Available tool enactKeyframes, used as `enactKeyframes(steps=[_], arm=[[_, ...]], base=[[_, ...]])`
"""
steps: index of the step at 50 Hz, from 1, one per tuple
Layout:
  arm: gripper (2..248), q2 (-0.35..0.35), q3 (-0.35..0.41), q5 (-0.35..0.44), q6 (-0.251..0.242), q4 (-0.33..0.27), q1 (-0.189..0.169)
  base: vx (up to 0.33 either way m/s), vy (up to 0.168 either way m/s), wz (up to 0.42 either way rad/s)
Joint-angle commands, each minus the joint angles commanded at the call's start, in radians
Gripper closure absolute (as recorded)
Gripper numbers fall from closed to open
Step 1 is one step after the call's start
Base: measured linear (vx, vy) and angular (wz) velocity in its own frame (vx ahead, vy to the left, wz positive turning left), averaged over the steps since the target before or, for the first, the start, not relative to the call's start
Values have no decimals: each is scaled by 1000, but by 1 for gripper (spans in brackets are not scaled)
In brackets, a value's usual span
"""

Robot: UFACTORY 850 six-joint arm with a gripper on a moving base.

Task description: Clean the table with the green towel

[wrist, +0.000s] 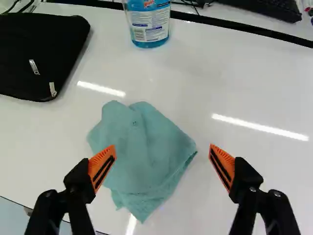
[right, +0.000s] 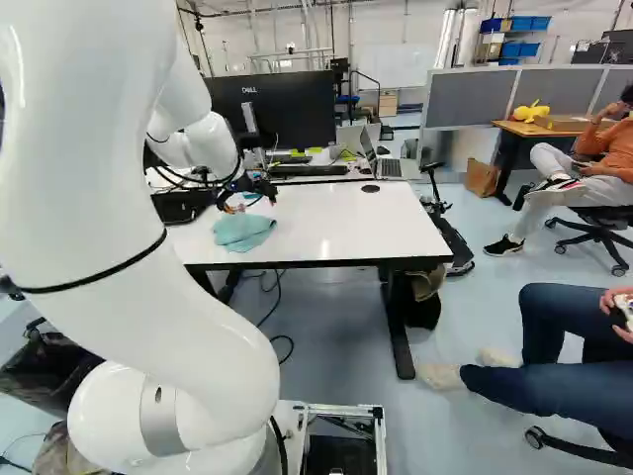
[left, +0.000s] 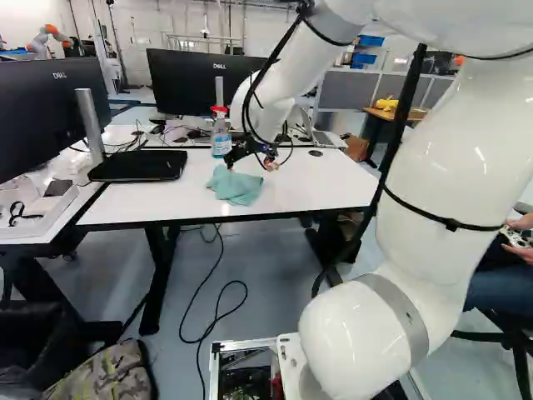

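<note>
1. Left base view. The bench (left: 329, 187) carries the towel (left: 236, 187), a loosely spread green-blue cloth close to the near edge, left of the middle.
2. Same view. The bottle (left: 221, 137), holding blue liquid under a red top, stands upright behind the towel, by the far edge. The case (left: 137, 166), black and lying flat, occupies the far left corner region. A small black disc (left: 316, 152) lies near the far edge, toward the right end.
3. Same view. The arm (left: 433, 183) rises at the right and reaches over the bench; the gripper (left: 251, 162) hangs near the towel, a little above it. One monitor (left: 196, 79) stands beyond the far edge. A loose black cable (left: 194, 341) trails on the floor below.
4. Right base view. The towel appears at the left part of the bench, close to the near edge, with the gripper just beside it in the view. An open laptop (right: 391, 168) sits beyond the far edge, behind the disc.
5. Wrist view. The fingers (wrist: 101, 169), padded in orange, stand wide apart with nothing clamped. The towel, creased and partly folded, lies ahead of and between them, nearer the finger on the case's side, which overlaps it in the view but does not touch it. The bottle stands farther ahead, past the towel and apart from it.
</note>
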Motion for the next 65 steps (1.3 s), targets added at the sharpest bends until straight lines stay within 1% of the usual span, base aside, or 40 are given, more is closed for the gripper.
enactKeyframes(steps=[17, 45, 65], arm=[[3, 60, 128, 168, 0, 2, -43], [3, 176, 371, 490, 0, 6, -124], [3, 242, 511, 675, 0, 8, -171]], base=[[0, 0, 0], [0, 0, 0], [0, 0, 0]])
